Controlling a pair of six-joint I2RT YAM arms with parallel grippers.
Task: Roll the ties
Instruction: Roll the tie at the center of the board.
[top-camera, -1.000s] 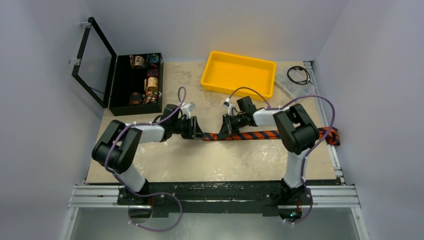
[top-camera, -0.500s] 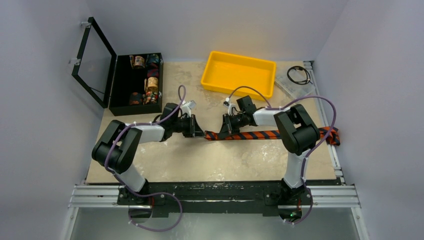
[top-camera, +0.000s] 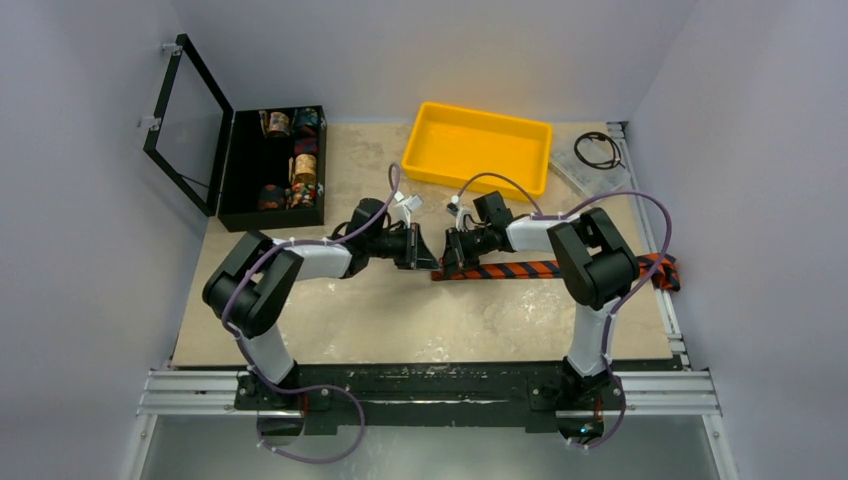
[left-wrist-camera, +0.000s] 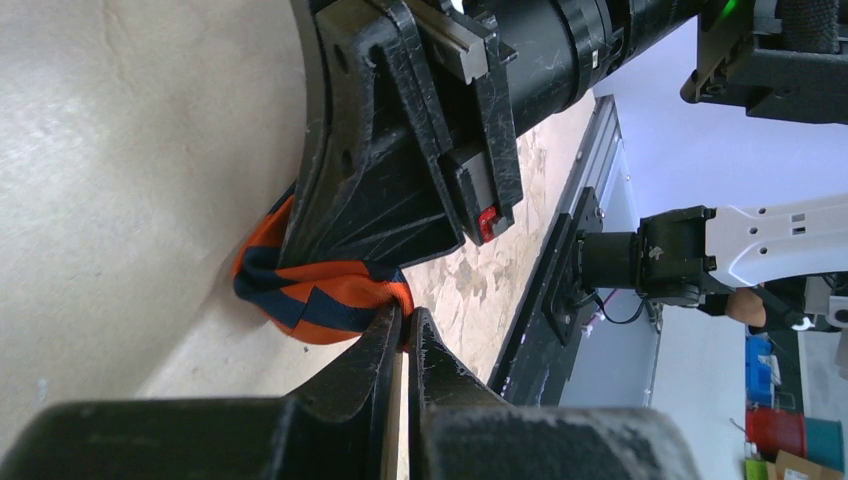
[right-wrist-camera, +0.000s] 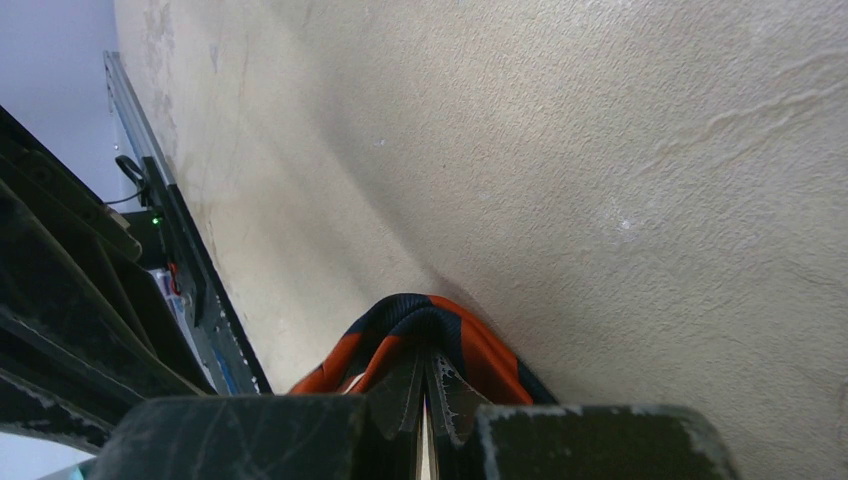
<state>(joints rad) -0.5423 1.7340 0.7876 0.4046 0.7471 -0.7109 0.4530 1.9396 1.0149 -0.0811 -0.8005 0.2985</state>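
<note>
Tie (top-camera: 510, 269) lies flat across the right half of the worktop (top-camera: 400, 320), with its far end hanging over the right edge. Its near end is folded into a small loop mid-worktop, between the two grippers.

Left gripper (left-wrist-camera: 405, 322): closed, pinching the edge of that loop (left-wrist-camera: 320, 300) at its tips.

Right gripper (right-wrist-camera: 425, 368): jaws closed tight, tips down at the worktop, with the tie fold (right-wrist-camera: 480, 350) wrapped over them. Can't tell if any fabric sits between the jaws.

Yellow tray (top-camera: 478, 148) and open black box (top-camera: 272, 218) sit behind, well apart from the tie.
</note>
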